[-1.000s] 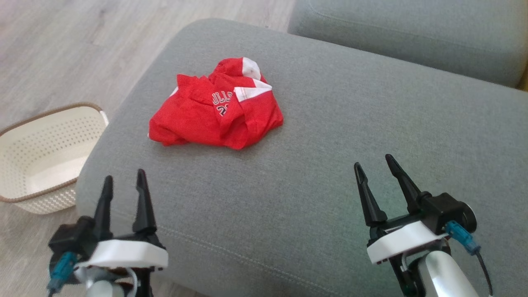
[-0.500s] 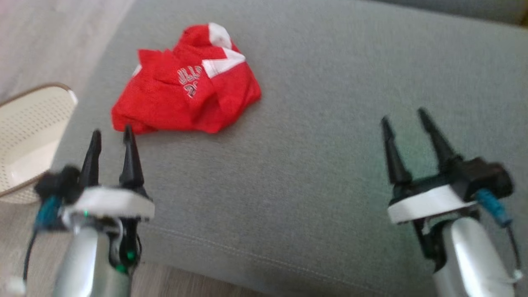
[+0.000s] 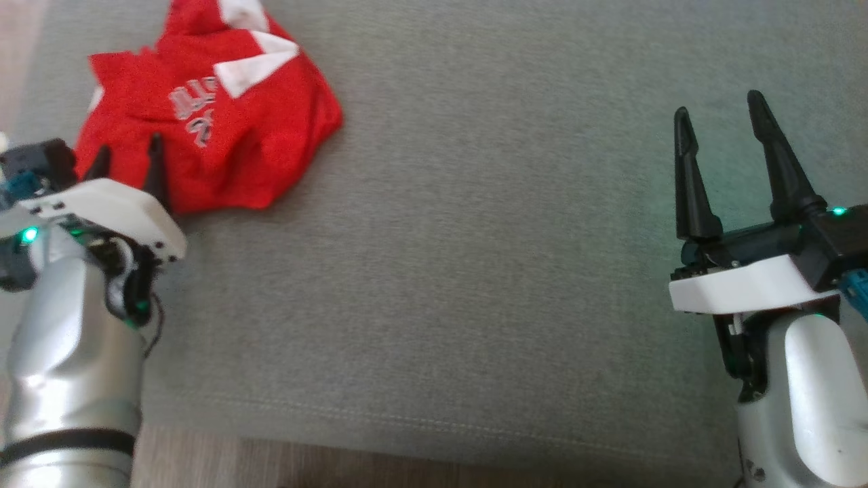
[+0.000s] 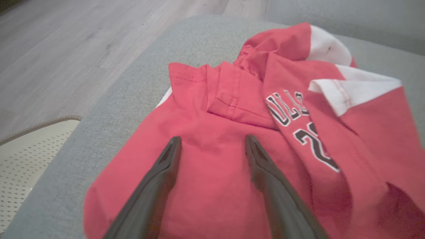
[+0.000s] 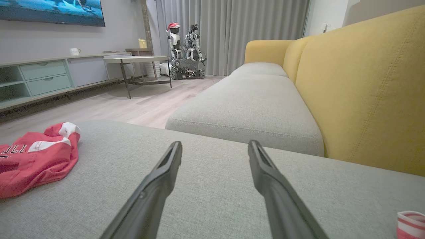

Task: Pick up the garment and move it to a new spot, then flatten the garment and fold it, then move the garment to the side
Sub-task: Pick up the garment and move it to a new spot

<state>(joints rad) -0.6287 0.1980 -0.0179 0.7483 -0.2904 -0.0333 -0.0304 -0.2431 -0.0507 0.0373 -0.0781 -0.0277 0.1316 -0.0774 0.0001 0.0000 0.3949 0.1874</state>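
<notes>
Garment (image 3: 224, 142), a red jersey with white trim and dark lettering, is found crumpled in a heap on the grey seat cushion (image 3: 475, 271), towards the upper left of the head view. In the left wrist view its folds (image 4: 212, 179) are spread beneath that arm's fingers, and white cuffs are turned up on its far side. From the right wrist view it (image 5: 36, 162) is seen low at the left, lying on the same cushion.

The left gripper (image 3: 129, 148) is held with its two dark fingers spread apart over the near part of the jersey. Nothing is clamped between them (image 4: 212, 138), and whether the tips are touching the cloth cannot be told.

The right gripper (image 3: 719, 103) is likewise held apart, with nothing between its fingers (image 5: 215, 143). It is poised over bare cushion, well apart from the jersey.

A pale perforated basket (image 4: 33, 149) is seen beside the cushion's rounded corner, on the wooden floor (image 4: 66, 49). A yellow backrest (image 5: 358, 83) is set along the far side of the cushion, and a red-and-white striped item (image 5: 410, 224) is cut off at the right wrist view's lower right corner.
</notes>
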